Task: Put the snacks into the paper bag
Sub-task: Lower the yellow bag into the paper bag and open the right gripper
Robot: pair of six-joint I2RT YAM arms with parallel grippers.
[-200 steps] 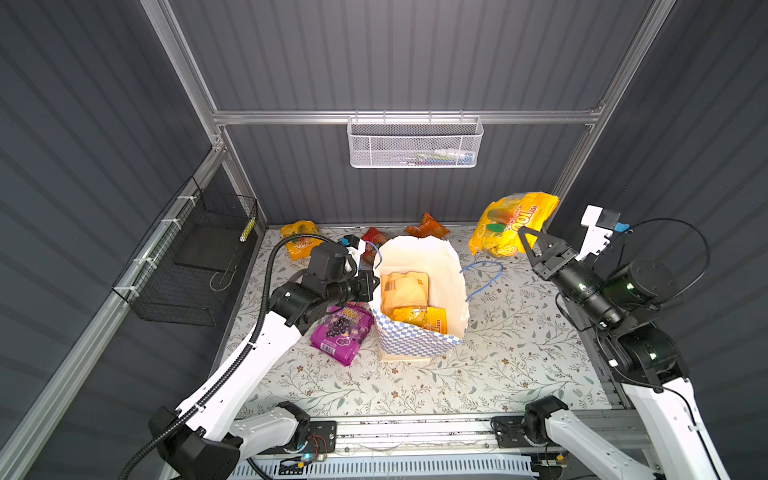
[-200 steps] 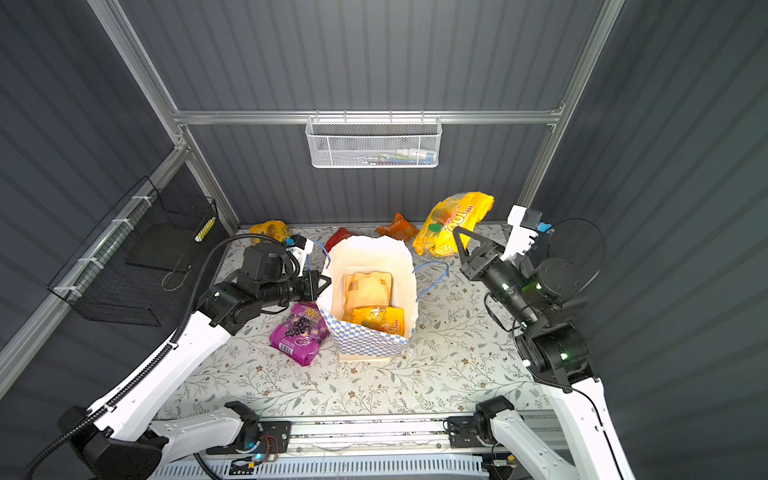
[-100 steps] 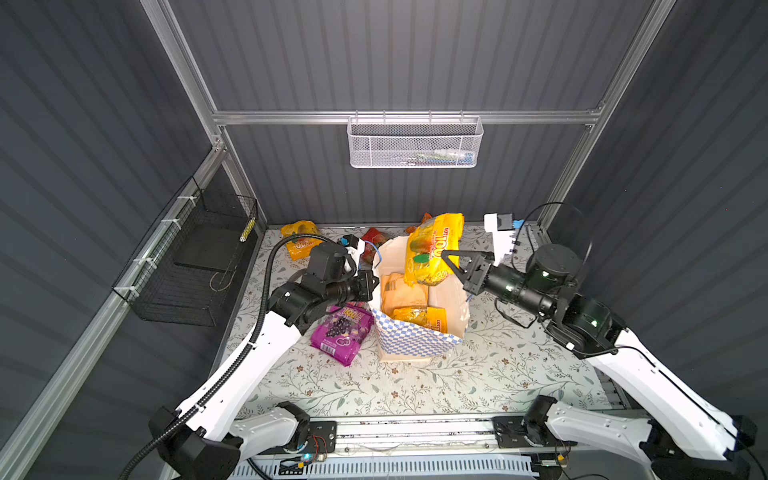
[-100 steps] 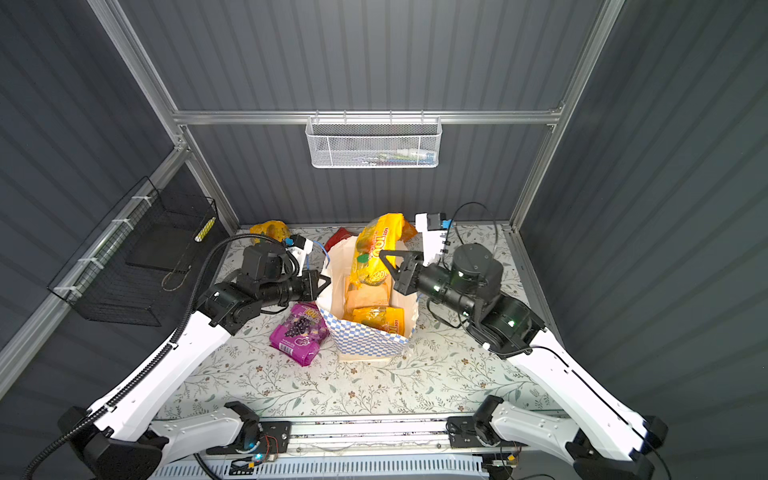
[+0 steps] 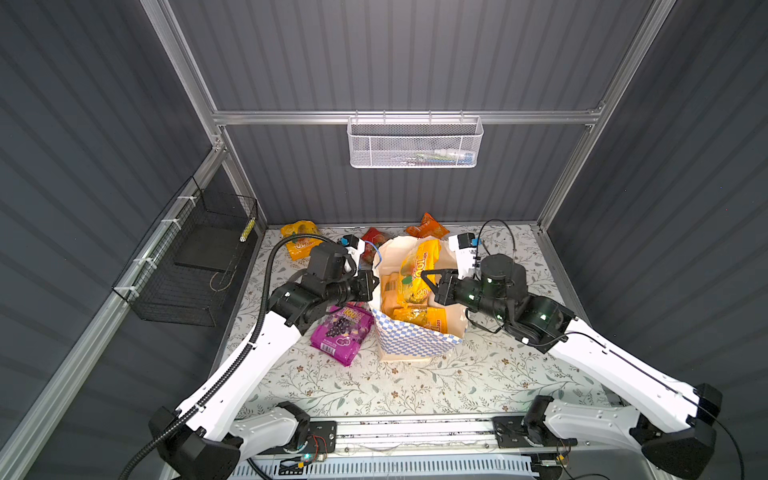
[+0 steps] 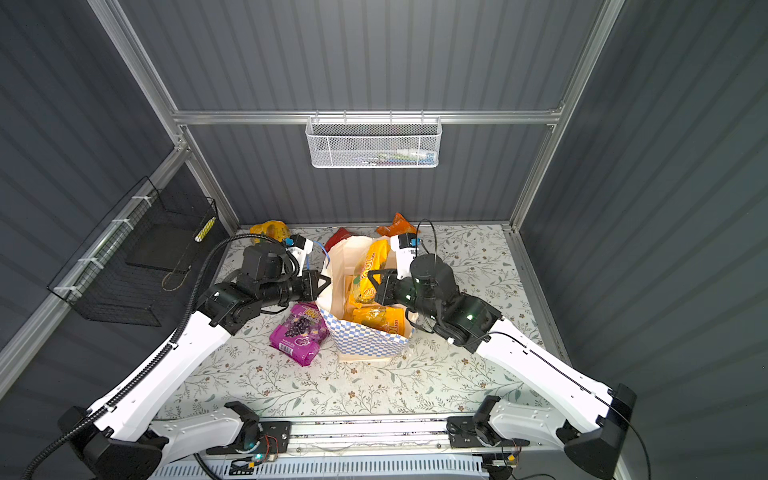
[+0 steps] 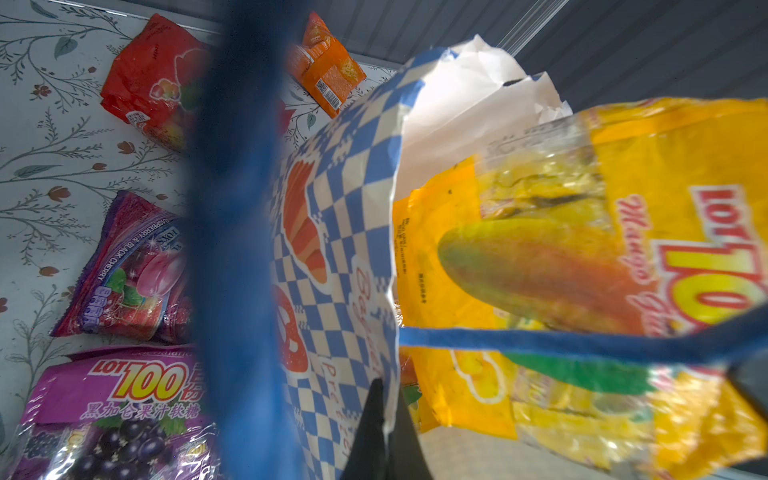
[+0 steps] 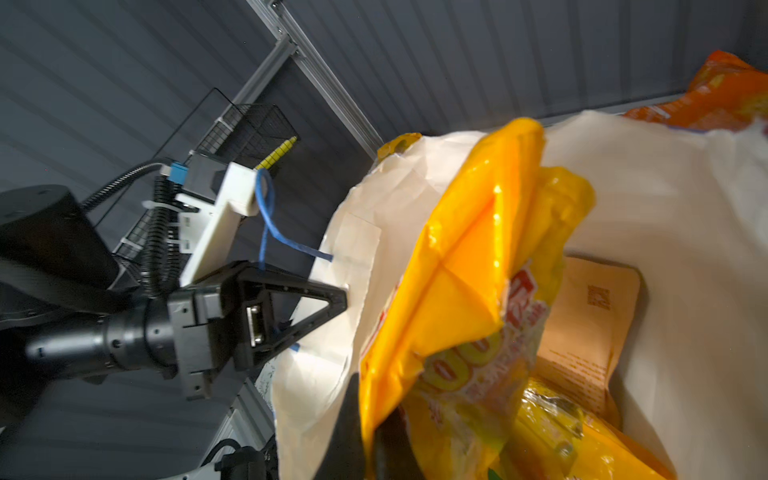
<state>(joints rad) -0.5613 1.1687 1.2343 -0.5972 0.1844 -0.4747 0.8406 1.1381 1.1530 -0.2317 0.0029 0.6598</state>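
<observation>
paper bag (image 5: 411,338) stands upright near the middle of the floral counter (image 5: 415,390), mouth open, its blue-and-white checkered band toward the front. the right hand (image 5: 424,275) is clamped on the edge of a yellow mango packet (image 5: 417,262), which hangs upright in the bag's mouth, its lower part down among the packets inside and its upper end above the rim; the right wrist view shows the fingers (image 8: 345,436) pinching the yellow film. the left hand (image 5: 374,284) is at the bag's left rim, drawn narrow to a point, and in the left wrist view its fingers (image 7: 368,440) seem to nip the checkered paper edge, though that corner is dark. a blue cord handle (image 8: 266,216) loops up beside that hand. inside the bag lie a tan packet (image 8: 590,324) and a flat orange packet (image 5: 419,322). on the counter just beside the bag's left side lies a purple grape packet (image 5: 343,330). behind the bag, near the back wall, sit a red packet (image 5: 374,241), a small orange packet (image 5: 426,226) and, further left, a yellow-orange packet (image 5: 299,241). a purple-pink fox's packet (image 7: 129,274) shows only in the left wrist view, between the red and grape ones. a white mesh basket (image 5: 415,143) hangs on the back wall and a black wire basket (image 5: 195,262) on the left wall.
</observation>
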